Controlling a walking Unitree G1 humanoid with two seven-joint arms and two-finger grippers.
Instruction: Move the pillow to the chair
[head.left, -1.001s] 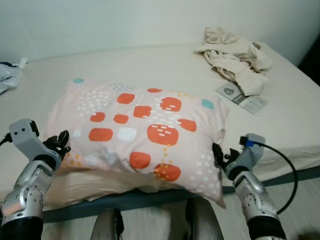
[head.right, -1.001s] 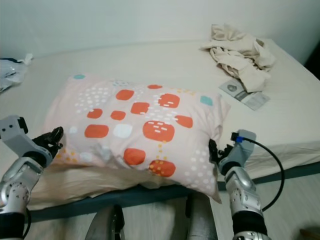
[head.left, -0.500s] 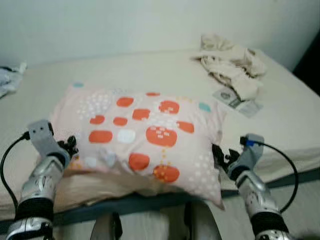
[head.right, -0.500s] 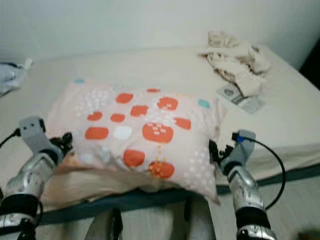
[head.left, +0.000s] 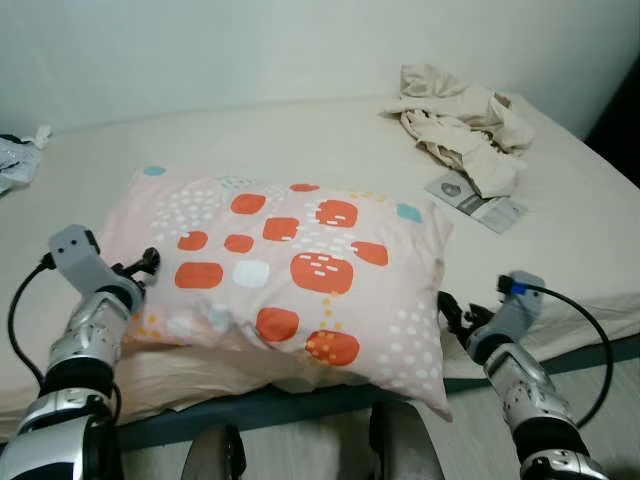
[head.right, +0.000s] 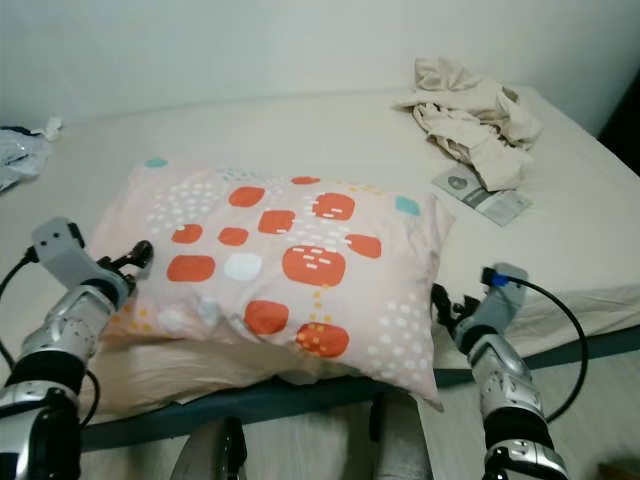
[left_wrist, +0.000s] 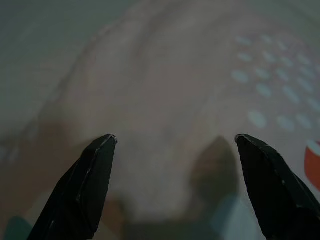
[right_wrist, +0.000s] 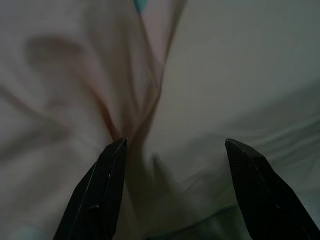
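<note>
Pillow (head.left: 285, 270) on the bed (head.left: 300, 135), lying at the near edge with its 5 o'clock corner hanging past the mattress. Compared with one second ago, the left hand (head.left: 145, 265) has moved along the pillow's 9 o'clock edge and its arm now reaches in more steeply. The right hand (head.left: 447, 312) has dropped back from the 3 o'clock edge and now sits just beside that edge, apart from the fabric. The pillow itself lies as it did before. Both hands are released: the wrist views show each pair of black fingers (left_wrist: 82, 185) spread wide, pillow cloth between the left pair and the pillow's seam before the right pair (right_wrist: 100, 192). At 1 o'clock on the bed lie crumpled beige clothes (head.left: 465, 125) and, near them, a small flat packet (head.left: 477, 200).
</note>
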